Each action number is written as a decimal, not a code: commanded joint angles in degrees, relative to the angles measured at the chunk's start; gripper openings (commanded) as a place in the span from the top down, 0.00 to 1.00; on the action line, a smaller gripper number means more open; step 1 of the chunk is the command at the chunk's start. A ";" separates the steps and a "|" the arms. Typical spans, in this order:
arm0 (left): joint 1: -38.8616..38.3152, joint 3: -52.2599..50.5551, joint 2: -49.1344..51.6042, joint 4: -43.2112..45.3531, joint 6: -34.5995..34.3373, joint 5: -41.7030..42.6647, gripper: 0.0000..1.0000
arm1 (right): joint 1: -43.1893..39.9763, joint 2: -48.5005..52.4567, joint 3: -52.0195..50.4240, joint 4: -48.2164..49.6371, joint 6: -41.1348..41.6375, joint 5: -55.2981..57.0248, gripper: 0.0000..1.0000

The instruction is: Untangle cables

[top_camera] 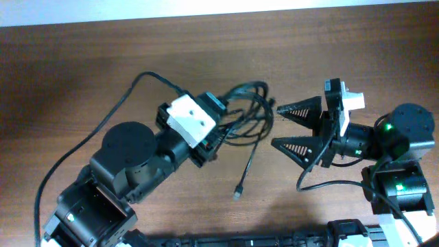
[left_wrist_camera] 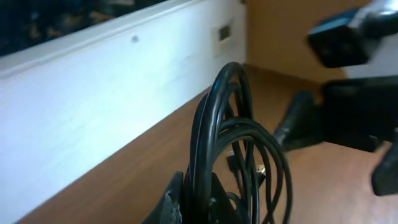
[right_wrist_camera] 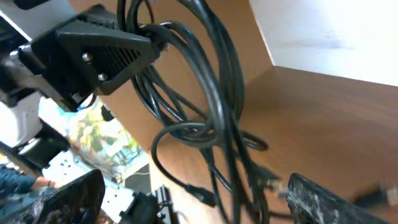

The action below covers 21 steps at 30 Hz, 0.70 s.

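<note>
- L gripper (top_camera: 218, 130): jaws fully closed on the cables (top_camera: 252, 103). It pinches the bundle at its left side. In the L wrist view the loops stand up out of the grip.
- R gripper (top_camera: 276, 125): jaws spread wide, holding nothing. Fingertips sit just beside the bundle's right edge.
- Cables: a looped clump near the centre of the table (top_camera: 137, 48), between the two grippers. One free end trails toward the near edge and ends in a plug (top_camera: 239, 195) hanging above the wood.
- Risk 1: the L grip takes several strands at once. A pull from here would likely tighten the tangle rather than free a strand.
- Risk 2: R jaws closing at their present pos. may catch more than one loop, because the strands overlap closely and are hard to single out.
- Risk 3: thin cord may slip from the pads under a sideways pull, and the plug end could snag inside a loop.
- Hidden: L fingertips are mostly covered by cord in the wrist view and by the wrist housing from overhead.
- Cannot tell: no. of separate cables, or whether this is a true knot or only nested loops.
- Other plug ends are small and blurred in the R wrist view.
</note>
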 commanded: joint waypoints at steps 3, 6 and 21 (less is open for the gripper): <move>3.48 0.85 -0.66 0.55 -11.43 -5.68 1.00 | 0.15 -0.17 0.39 -4.81 0.72 10.05 0.06; 7.54 0.85 -0.57 0.59 -21.59 -5.86 1.00 | 0.15 -0.17 0.39 -7.74 2.45 13.99 0.04; 9.27 0.85 7.26 10.88 -41.75 12.79 1.00 | 0.17 -0.15 0.39 -12.44 8.66 20.81 0.03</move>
